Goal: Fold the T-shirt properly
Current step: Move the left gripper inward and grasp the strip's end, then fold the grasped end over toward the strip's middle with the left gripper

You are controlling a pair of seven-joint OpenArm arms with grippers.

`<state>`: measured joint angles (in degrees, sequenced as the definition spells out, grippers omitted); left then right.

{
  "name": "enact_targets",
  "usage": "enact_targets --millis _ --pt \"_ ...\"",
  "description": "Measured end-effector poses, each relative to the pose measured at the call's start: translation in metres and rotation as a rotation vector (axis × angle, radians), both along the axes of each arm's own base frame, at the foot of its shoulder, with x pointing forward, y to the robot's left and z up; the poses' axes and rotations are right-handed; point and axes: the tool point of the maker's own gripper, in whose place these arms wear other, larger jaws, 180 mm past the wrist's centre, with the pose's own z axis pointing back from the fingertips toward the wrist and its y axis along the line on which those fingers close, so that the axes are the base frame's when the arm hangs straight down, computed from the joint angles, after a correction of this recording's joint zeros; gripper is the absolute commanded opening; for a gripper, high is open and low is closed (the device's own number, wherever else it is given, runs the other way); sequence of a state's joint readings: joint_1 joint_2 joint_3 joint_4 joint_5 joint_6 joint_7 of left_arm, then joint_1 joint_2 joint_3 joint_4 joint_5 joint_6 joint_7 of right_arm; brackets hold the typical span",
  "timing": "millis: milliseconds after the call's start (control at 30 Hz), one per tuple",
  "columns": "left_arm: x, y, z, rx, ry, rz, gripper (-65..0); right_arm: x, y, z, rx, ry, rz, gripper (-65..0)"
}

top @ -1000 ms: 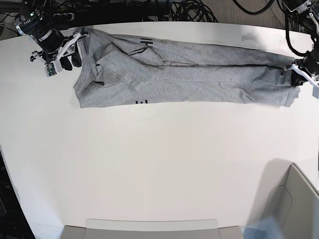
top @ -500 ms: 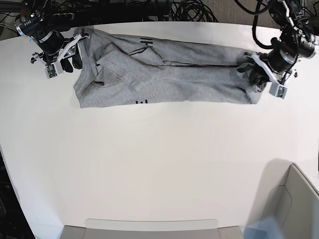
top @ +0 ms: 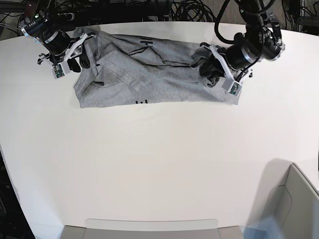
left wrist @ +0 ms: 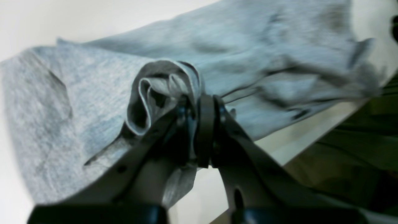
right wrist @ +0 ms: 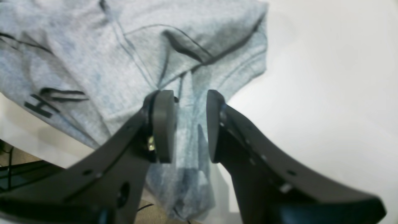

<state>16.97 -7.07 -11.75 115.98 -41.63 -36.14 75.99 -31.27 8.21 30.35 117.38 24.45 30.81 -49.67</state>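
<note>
The left gripper (left wrist: 199,124) pinches a bunched fold of the T-shirt (top: 149,74) near the table's (top: 159,164) far edge; the right gripper (right wrist: 185,124) stands open over it.

It looks like a robotics lab. A white table (top: 149,164) carries two arms, with black cables (top: 192,10) tangled at the far side.

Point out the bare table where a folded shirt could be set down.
Free: the broad white table in front of the T-shirt, down to the grey bins. Crowded: the far strip, with shirt, left tool and right tool.
</note>
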Motion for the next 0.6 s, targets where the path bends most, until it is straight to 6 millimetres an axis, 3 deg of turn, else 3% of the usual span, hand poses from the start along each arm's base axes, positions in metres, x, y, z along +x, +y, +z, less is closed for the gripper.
enact_targets --millis 167,300,467,500,600 --pt "0.005 -0.028 0.003 -0.078 0.032 0.023 -65.0 0.0 0.006 -0.001 0.009 0.002 0.014 -46.9" --pt "0.025 -0.033 0.017 -0.134 -0.029 0.082 -65.0 0.0 0.005 -0.001 0.008 0.003 0.014 -46.9" --pt "0.021 -0.033 0.008 -0.127 0.008 0.087 -65.0 0.0 0.005 -0.001 0.008 0.003 0.014 -46.9" --pt "0.021 -0.033 0.008 -0.125 0.011 0.085 -64.1 0.0 0.005 -0.001 0.005 0.003 0.014 -46.9" --pt "0.02 -0.033 0.008 -0.126 0.012 0.085 -49.5 0.0 0.005 -0.001 0.005 0.004 0.014 -46.9"
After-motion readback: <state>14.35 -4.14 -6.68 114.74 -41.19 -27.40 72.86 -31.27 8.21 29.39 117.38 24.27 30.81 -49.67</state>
